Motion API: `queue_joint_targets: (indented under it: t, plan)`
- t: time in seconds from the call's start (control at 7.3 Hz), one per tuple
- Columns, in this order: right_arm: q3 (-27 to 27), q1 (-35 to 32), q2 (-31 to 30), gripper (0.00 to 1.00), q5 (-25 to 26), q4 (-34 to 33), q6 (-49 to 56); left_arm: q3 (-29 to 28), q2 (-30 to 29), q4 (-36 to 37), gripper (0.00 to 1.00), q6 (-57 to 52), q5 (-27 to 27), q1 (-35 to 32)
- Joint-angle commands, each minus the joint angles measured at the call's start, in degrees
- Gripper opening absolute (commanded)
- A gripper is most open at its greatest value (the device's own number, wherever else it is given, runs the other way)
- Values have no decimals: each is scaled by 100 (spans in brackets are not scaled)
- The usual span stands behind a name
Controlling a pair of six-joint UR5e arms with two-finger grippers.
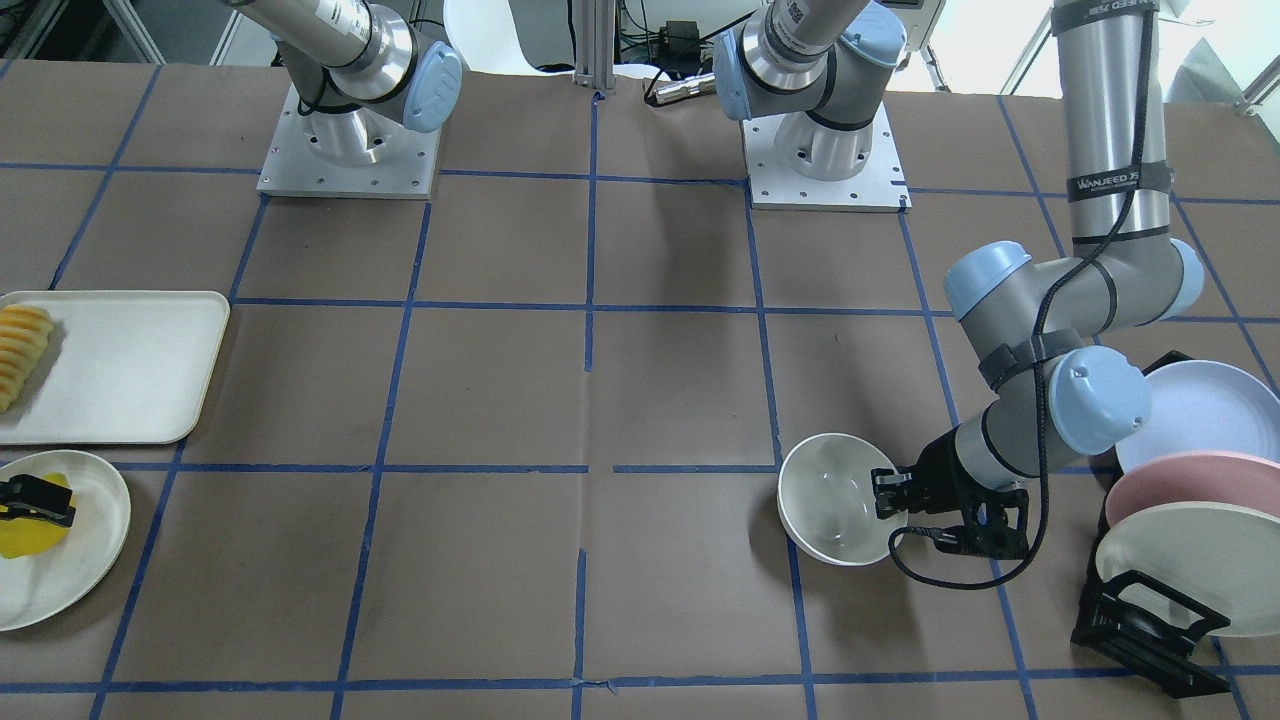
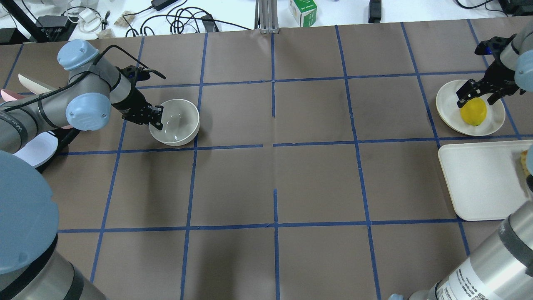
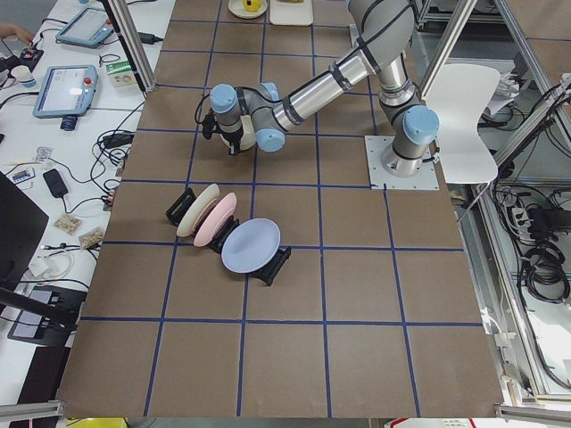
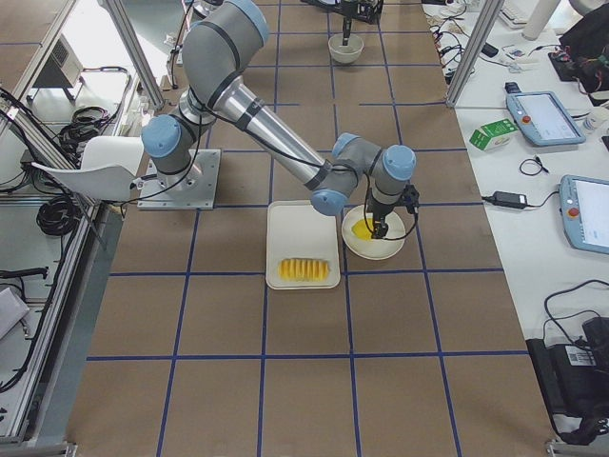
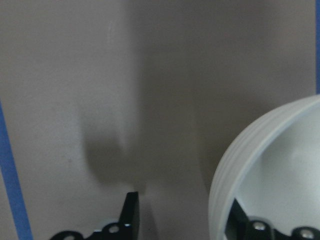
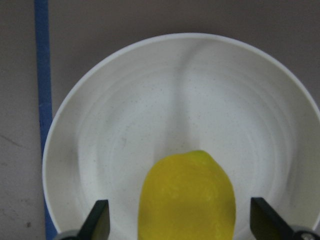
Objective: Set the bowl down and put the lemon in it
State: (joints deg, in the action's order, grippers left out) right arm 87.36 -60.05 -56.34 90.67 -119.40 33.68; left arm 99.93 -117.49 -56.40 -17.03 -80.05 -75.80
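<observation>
Small, deep, off-white glossy bowl (image 2: 177,123) — it stands on the brown paper-covered table (image 2: 275,183) with its blue tape grid, on the robot's left side, near the rack of pastel plates (image 1: 1190,480). Your left gripper (image 2: 155,118) straddles the rim with its jaws nearly shut. One finger (image 5: 239,220) is inside the wall and the other (image 5: 131,215) is outside, with the wall clamped between them.

Whole bright yellow oval lemon (image 2: 474,111) — it lies on the flat white round plate (image 2: 447,104) at the far right, well apart from the bowl. Your right gripper (image 2: 478,96) hangs over it with jaws wide, a finger on either side and a gap to each, holding nothing. Beside the plate lies a white rectangular tray (image 2: 479,183) bearing a sliced, ridged yellow food piece (image 1: 22,350).
</observation>
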Motion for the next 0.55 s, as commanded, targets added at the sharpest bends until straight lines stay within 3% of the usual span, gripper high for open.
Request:
queue_joint_targets:
  t: [0.0,0.14,0.41]
  plan:
    - [27,2,123,100,448,-31,-2,18,216,-220,0,270,16,-137]
    - [44,2,123,93,495,22,15,-69,348,-509,0,435,77,-216]
    - [53,2,123,50,417,49,-2,-78,568,-504,0,1276,437,-1116]
